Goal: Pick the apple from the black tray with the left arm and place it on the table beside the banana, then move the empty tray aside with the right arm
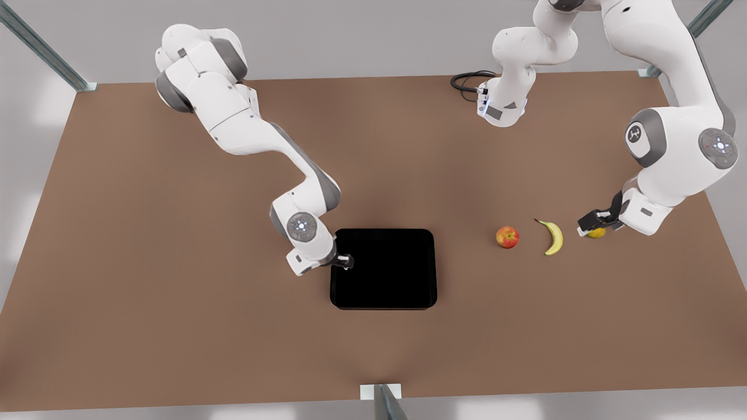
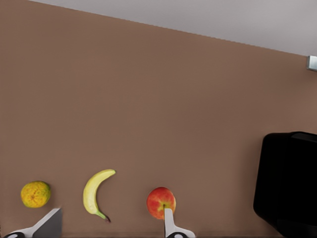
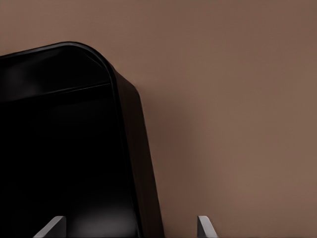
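The red apple (image 1: pixel 507 237) (image 2: pixel 161 202) rests on the brown table (image 1: pixel 175 303), just to the front view's left of the yellow banana (image 1: pixel 553 237) (image 2: pixel 94 191). My left gripper (image 1: pixel 592 224) (image 2: pixel 109 229) hangs open low over the table at the front view's right, above the citrus fruit and holding nothing. The glossy black tray (image 1: pixel 385 268) (image 2: pixel 290 183) (image 3: pixel 59 148) lies near the table's middle with nothing in it. At the tray's edge on the front view's left, my right gripper (image 1: pixel 345 261) (image 3: pixel 129 230) is open, one finger on each side of the raised rim.
A yellow-orange citrus fruit (image 1: pixel 596 233) (image 2: pixel 35 194) lies beside the banana, partly under the left gripper. A black cable loop (image 1: pixel 467 81) sits at the table's far edge. Bare tabletop stretches to the front view's left of the tray and along the near edge.
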Robot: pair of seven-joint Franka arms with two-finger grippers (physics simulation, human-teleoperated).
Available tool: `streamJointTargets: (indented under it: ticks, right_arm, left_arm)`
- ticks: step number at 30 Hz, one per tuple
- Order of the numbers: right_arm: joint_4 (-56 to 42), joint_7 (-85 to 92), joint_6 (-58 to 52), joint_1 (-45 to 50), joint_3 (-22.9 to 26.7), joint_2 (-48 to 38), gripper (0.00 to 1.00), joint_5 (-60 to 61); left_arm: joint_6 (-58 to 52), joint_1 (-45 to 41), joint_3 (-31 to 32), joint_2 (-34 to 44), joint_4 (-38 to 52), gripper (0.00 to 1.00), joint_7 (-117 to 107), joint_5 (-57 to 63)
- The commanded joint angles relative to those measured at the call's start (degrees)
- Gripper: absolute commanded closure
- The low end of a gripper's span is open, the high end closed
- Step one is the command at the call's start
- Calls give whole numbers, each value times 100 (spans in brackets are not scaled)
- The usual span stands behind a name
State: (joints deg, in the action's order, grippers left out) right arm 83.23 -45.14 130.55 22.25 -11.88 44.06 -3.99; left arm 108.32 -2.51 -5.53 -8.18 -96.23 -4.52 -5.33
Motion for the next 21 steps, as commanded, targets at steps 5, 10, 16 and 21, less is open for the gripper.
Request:
streamJointTargets:
  ticks: [5, 10, 16, 21]
  right_arm:
    - [518, -144, 1112, 42, -25, 129, 2, -154]
    - [562, -153, 1148, 42, -25, -11, 6, -172]
    - [562, -92, 1130, 25, -25, 6, 50, -172]
    - [562, -4, 1113, 25, -25, 6, 75, -172]
  left_arm:
    - [-302, 4, -1, 10, -1, 0, 408, 85]
    - [-364, 4, -10, 18, -1, 0, 408, 85]
    - [-364, 4, -1, 10, -1, 0, 390, 94]
    - [-364, -4, -1, 10, -1, 0, 303, 173]
